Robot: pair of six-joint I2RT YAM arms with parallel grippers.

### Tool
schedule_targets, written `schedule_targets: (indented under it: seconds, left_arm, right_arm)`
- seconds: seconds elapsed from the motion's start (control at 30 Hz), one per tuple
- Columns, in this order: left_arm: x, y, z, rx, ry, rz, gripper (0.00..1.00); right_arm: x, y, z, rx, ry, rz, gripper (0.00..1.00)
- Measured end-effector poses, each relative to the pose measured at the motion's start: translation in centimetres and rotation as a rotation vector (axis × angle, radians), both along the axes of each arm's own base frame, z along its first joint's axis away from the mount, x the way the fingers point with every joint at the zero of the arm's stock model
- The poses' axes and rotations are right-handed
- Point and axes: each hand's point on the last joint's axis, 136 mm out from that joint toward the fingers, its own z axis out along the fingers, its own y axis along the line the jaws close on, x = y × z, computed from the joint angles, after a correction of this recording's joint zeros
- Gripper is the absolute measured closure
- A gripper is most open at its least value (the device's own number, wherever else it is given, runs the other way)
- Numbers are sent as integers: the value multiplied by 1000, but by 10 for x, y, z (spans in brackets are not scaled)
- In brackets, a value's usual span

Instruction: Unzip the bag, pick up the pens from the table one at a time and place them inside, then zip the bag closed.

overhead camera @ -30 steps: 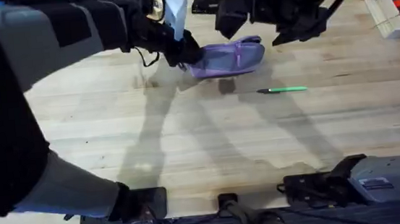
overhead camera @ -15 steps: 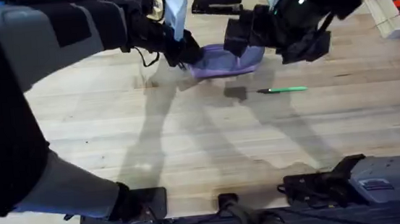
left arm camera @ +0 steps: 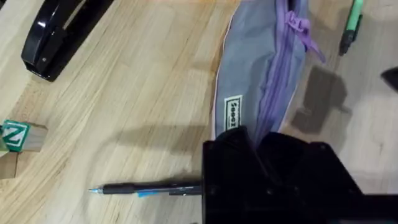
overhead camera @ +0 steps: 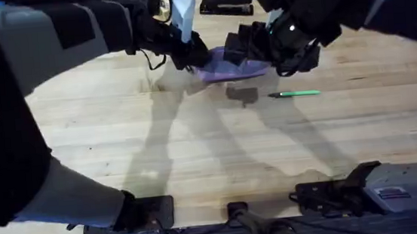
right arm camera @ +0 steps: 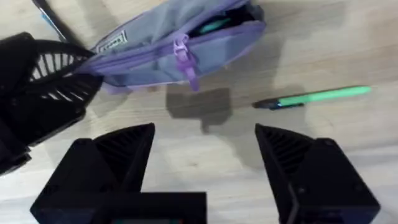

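The left claw (right arm camera: 56,93) clamps one end of the lavender bag (left arm camera: 261,81), which lies on the wooden desk (overhead camera: 197,156) with its zipper partly undone. The right claw (right arm camera: 205,162) hangs above with fingers spread wide, the green pen (right arm camera: 317,96) just beside the bag and a dark pen (left arm camera: 149,188) on its other side.

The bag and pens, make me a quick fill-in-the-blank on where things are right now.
1. The left claw grips one end of the ____ bag.
2. The pen lying on the table beside the bag is ____.
3. The right claw hovers with its fingers ____.
4. The zipper pull sits partway along the bag, so the bag is partly ____.

Missing words: purple; green; open; open
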Motion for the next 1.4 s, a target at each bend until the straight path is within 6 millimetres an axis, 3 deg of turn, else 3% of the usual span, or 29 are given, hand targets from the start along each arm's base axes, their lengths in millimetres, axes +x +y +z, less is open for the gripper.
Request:
schedule_targets:
  seconds: [0.23, 0.5, 0.67, 0.8, 0.97, 1.17, 1.3, 1.4]
  left_arm:
    - [-3, 0, -1, 1, 15, -1, 959]
    - [-4, 0, -2, 1, 23, -3, 959]
    - [-5, 0, -2, 1, 24, -3, 959]
    - [-5, 0, -2, 1, 24, -3, 959]
    - [-5, 0, -2, 1, 26, -3, 959]
    - [-5, 0, -2, 1, 26, -3, 959]
    - [-5, 0, -2, 1, 26, -3, 959]
    - [-5, 0, -2, 1, 26, -3, 959]
  right_arm:
    - [15, 11, -7, 46, -62, 15, 25]
    - [26, 1, -19, 59, -86, -19, 28]
    - [37, 1, -22, 71, -108, -34, 102]
    - [39, 2, -33, 57, -86, -31, 223]
    - [41, 5, -35, 63, -85, -23, 488]
    - [48, 8, -41, 72, -88, -22, 713]
    - [50, 9, -49, 67, -73, -18, 951]
    - [53, 9, -53, 61, -74, -11, 965]
